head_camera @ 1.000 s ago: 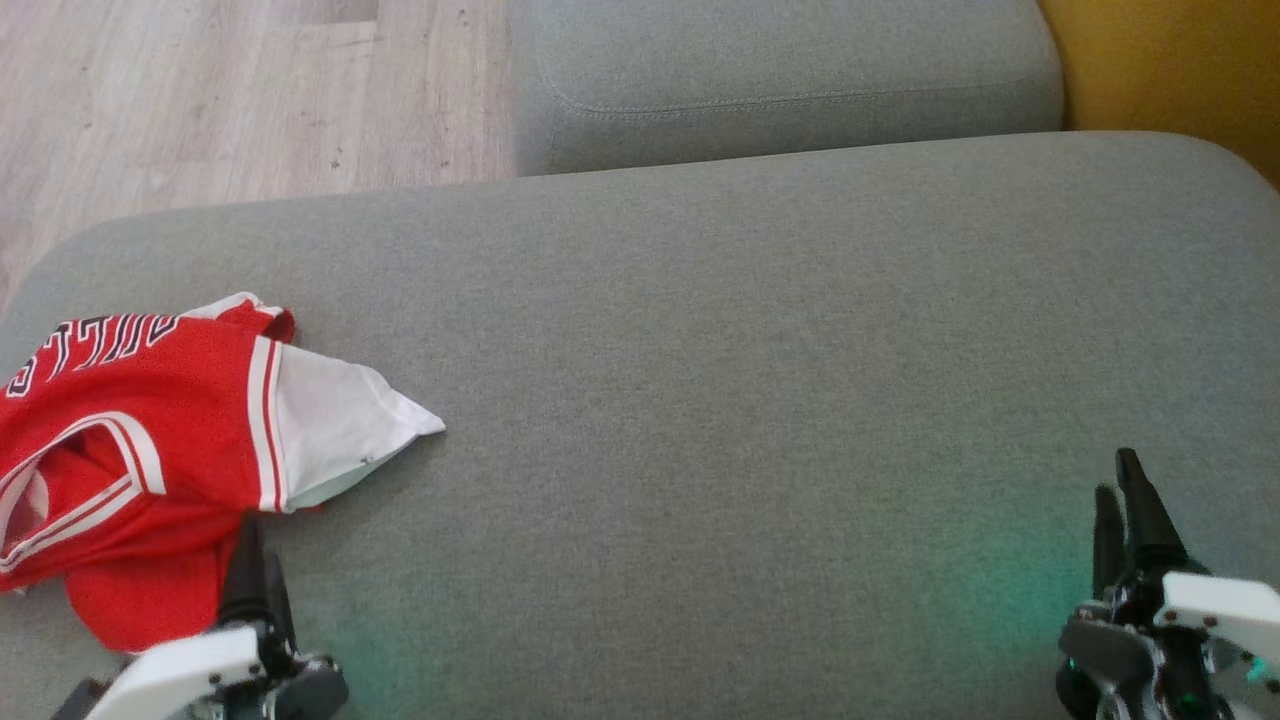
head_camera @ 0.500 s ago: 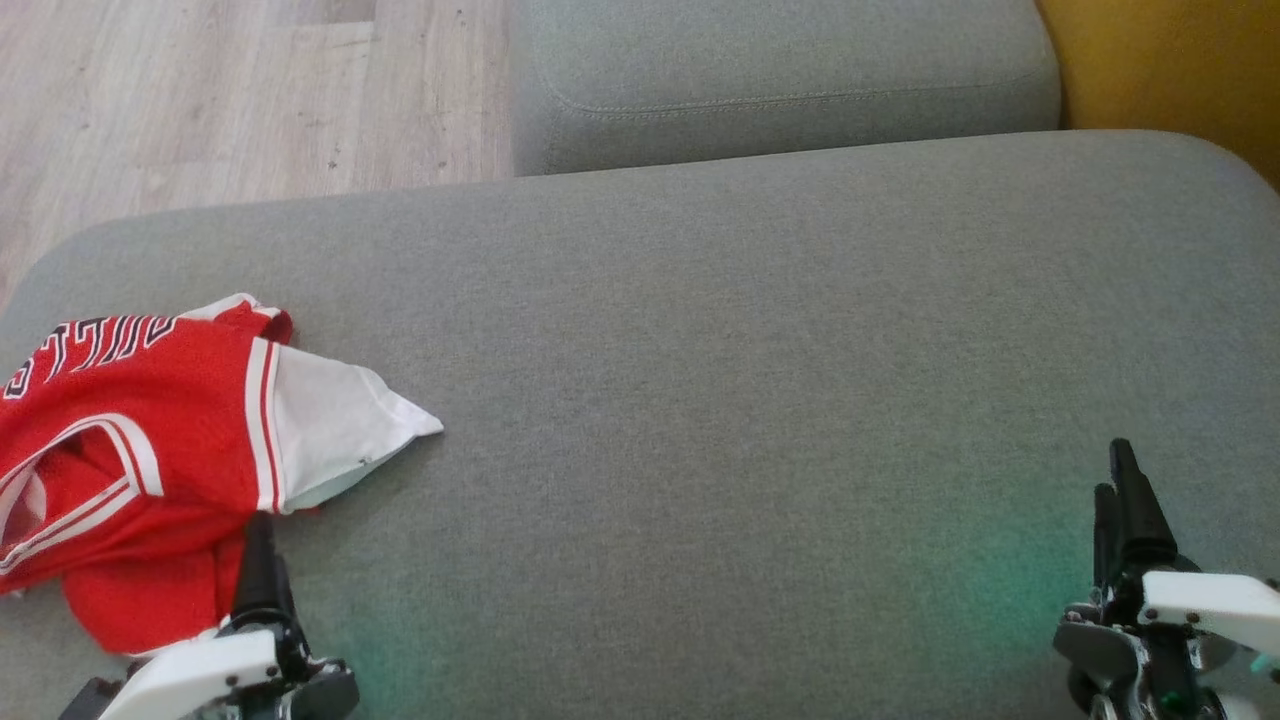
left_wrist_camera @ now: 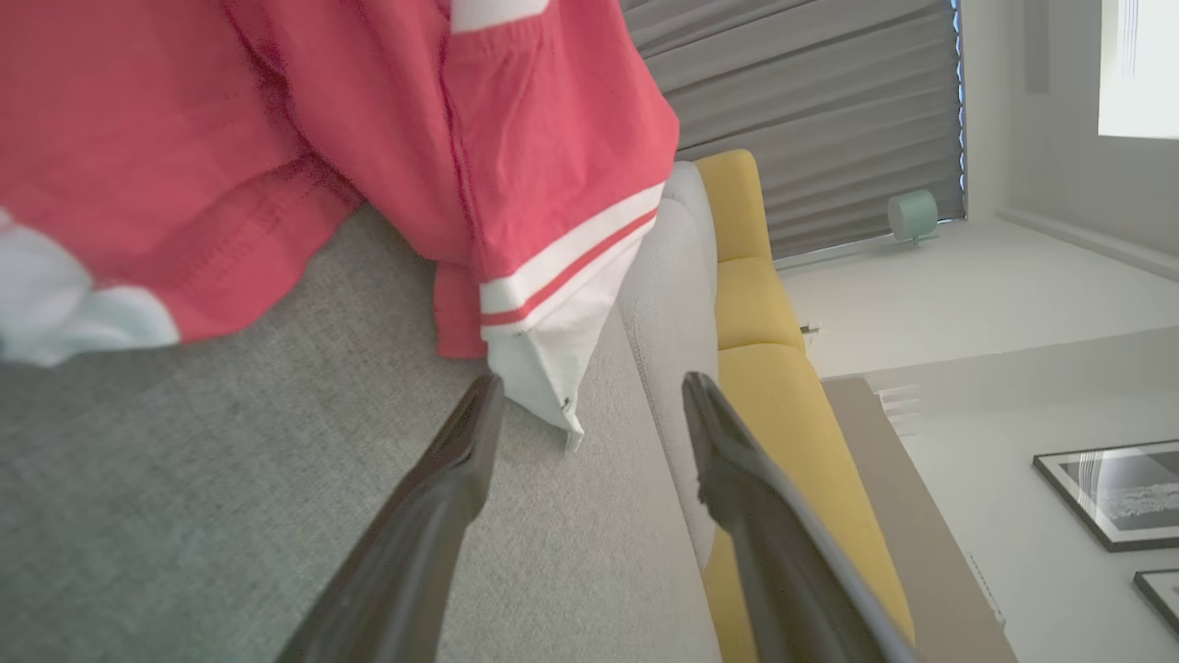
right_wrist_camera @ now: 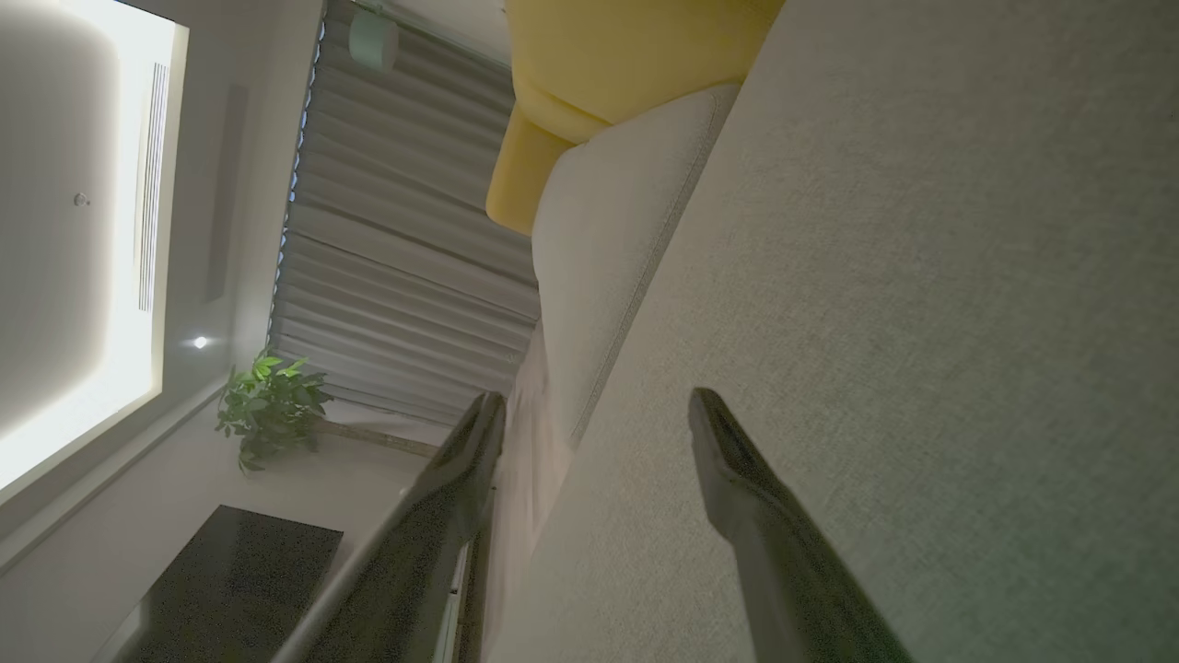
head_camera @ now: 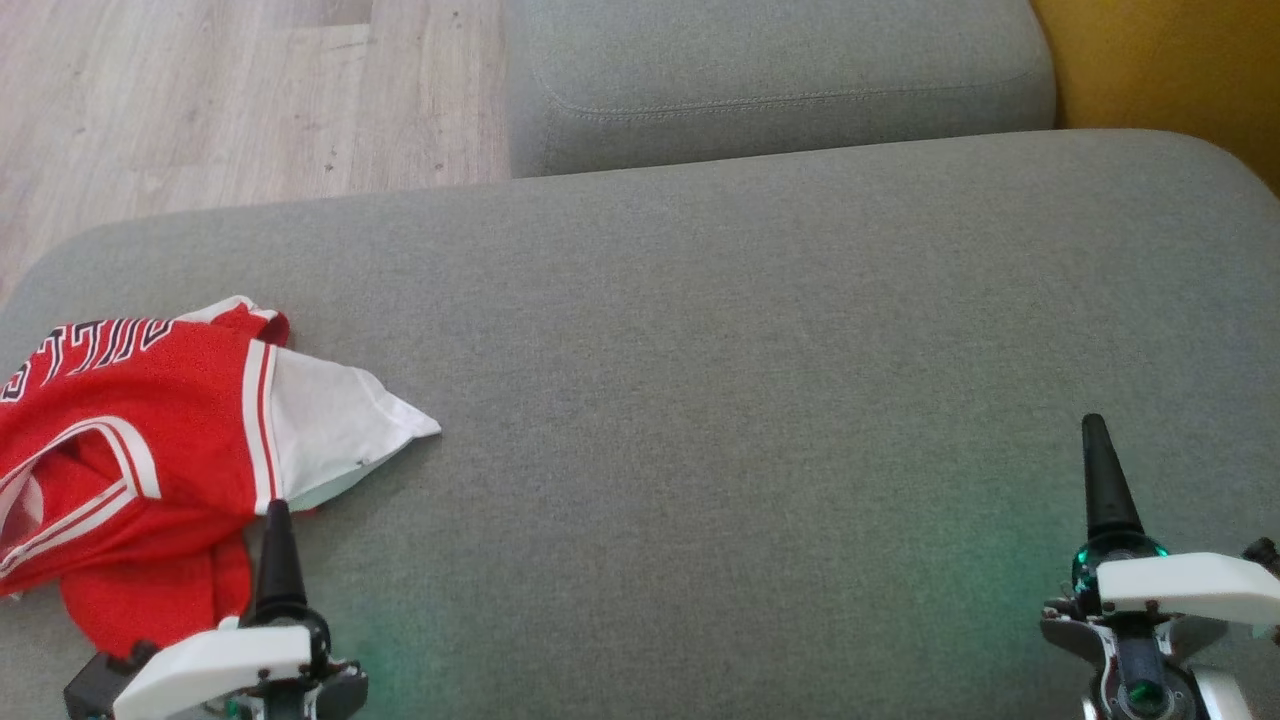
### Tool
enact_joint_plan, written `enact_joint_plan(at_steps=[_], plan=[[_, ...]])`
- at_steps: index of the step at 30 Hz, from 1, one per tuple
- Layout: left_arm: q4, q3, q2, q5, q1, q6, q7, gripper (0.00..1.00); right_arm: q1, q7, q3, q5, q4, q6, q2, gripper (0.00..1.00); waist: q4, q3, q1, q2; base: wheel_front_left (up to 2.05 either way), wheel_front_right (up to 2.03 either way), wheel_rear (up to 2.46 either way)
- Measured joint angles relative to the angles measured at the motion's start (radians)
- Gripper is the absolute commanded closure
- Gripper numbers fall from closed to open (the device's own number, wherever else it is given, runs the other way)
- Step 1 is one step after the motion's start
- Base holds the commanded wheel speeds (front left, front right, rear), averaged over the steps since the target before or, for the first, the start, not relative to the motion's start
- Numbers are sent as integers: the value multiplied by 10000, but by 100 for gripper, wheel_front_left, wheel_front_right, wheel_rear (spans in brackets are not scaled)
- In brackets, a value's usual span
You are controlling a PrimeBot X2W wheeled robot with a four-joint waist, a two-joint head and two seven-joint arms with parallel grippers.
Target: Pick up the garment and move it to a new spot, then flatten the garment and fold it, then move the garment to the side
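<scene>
1. The garment (head_camera: 140, 440), a red jersey with white trim, lies crumpled on the left part of a grey seat (head_camera: 700, 400), close to its near edge.
2. The head view cuts the garment off at its left edge. The black lettering along the top is partly folded under and hard to read.
3. A white pointed flap sticks out to the right of the red cloth. I cannot tell whether it is a sleeve or the lining.
4. The left tool (head_camera: 277, 540) sits at the garment's lower right edge. The head view shows it edge-on as one dark spike, so its gap cannot be read there.
5. The left wrist view shows the left tool (left_wrist_camera: 589, 391) with its fingers (left_wrist_camera: 442, 516) spread wide and nothing between them. The white corner of the garment (left_wrist_camera: 543, 138) lies just ahead of one tip, and contact is unclear.
6. The right tool (head_camera: 1095, 450) is well apart from the garment, over bare seat at the lower right.
7. The right wrist view shows the right tool (right_wrist_camera: 594, 405) also spread open and empty.
8. Beyond the seat are a grey back cushion (head_camera: 780, 80) and a pale wood floor (head_camera: 200, 100).
9. The wrist views add yellow cushions (left_wrist_camera: 746, 276), a pleated curtain (right_wrist_camera: 387, 258) and a potted plant (right_wrist_camera: 267, 405).
</scene>
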Motion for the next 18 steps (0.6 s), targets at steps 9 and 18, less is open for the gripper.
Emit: enact_joint_plan(at_steps=[9, 18], plan=[[46, -150, 6, 1292, -1, 10, -259, 0, 0, -263, 291, -1256, -107, 0, -25, 0, -1, -14, 0, 0, 0, 0, 0], [102, -366, 73, 2857, -10, 12, -525, 0, 0, -522, 690, -2685, -113, 0, -90, 0, -30, -28, 0, 0, 0, 0, 0]])
